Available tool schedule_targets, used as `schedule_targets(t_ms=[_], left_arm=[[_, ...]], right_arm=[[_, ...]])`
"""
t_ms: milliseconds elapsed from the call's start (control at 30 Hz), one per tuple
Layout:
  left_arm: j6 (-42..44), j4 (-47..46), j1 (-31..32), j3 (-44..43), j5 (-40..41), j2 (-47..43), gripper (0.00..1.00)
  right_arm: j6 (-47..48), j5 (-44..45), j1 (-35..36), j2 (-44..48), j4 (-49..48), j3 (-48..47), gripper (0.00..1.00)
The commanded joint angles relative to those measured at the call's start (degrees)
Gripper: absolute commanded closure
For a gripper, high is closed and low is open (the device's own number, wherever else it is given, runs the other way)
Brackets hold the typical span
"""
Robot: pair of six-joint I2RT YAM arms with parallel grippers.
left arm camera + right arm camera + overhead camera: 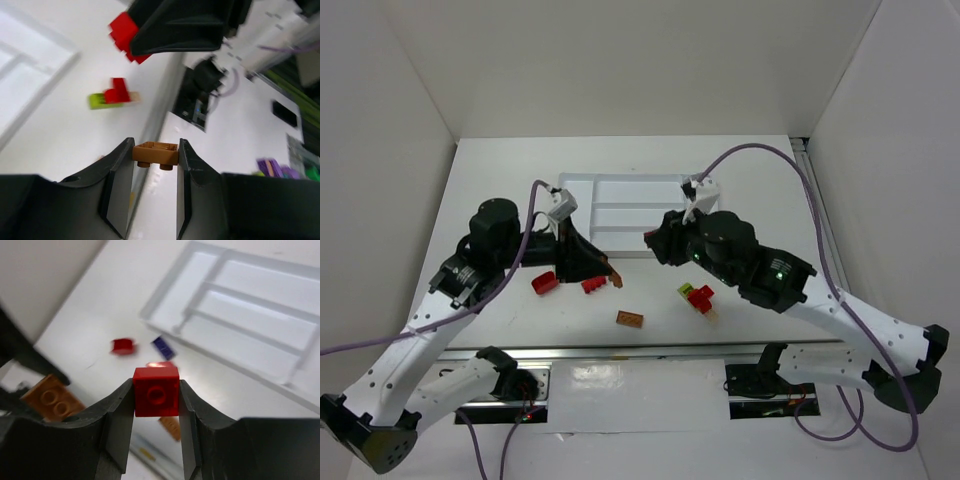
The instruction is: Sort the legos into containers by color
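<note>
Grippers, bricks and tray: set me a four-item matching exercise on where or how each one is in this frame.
1. left gripper
2. right gripper
3. green brick
4. tray

A. shut on red brick
B. loose on table
C. white, with dividers
D. shut on orange-brown brick

Pairs: 1-D, 2-A, 3-B, 4-C

The left arm (410,350) and right arm (880,335) have white, hole-dotted shells and black joint housings, with purple cables (760,148) trailing from both. The left gripper (155,150) and right gripper (156,390) have black wedge-shaped fingers (117,190).
</note>
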State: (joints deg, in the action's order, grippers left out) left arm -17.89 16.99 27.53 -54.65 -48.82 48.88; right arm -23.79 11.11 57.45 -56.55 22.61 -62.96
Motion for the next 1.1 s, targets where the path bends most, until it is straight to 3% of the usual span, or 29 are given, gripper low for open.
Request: schedule_targets(t_ms=[0, 100, 333, 600, 867, 1067], left_arm=[[-1.0, 4.3, 0.0, -6.1, 16.8, 3.7, 1.0], [-3.1, 7.8, 0.0, -8.3, 25.8, 6.6, 1.0], [-7.1, 13.9, 0.0, -13.3, 45.5, 12.0, 1.0], [-11.7, 7.4, 0.0, -16.7, 48.3, 23.0, 1.0], [-13.1, 8.7, -0.5, -30.0, 49.0, 36.6, 1.0], [-15.0, 7.4, -3.4, -33.4, 48.2, 45.5, 1.0]], right_arm=[[-0.9, 26.5, -0.1, -7.6, 7.7, -6.5, 0.66], [0.1, 32.9, -3.6, -16.8, 9.1, -10.1, 0.66], [4.1, 12.4, -25.9, -25.7, -2.2, -12.3, 0.65], [5.3, 0.1, -39.0, -39.5, -6.1, -18.0, 0.64], [3.8, -6.1, -43.7, -44.7, -9.3, -19.3, 0.61], [4.3, -7.2, -44.8, -50.0, -9.3, -22.1, 0.61]])
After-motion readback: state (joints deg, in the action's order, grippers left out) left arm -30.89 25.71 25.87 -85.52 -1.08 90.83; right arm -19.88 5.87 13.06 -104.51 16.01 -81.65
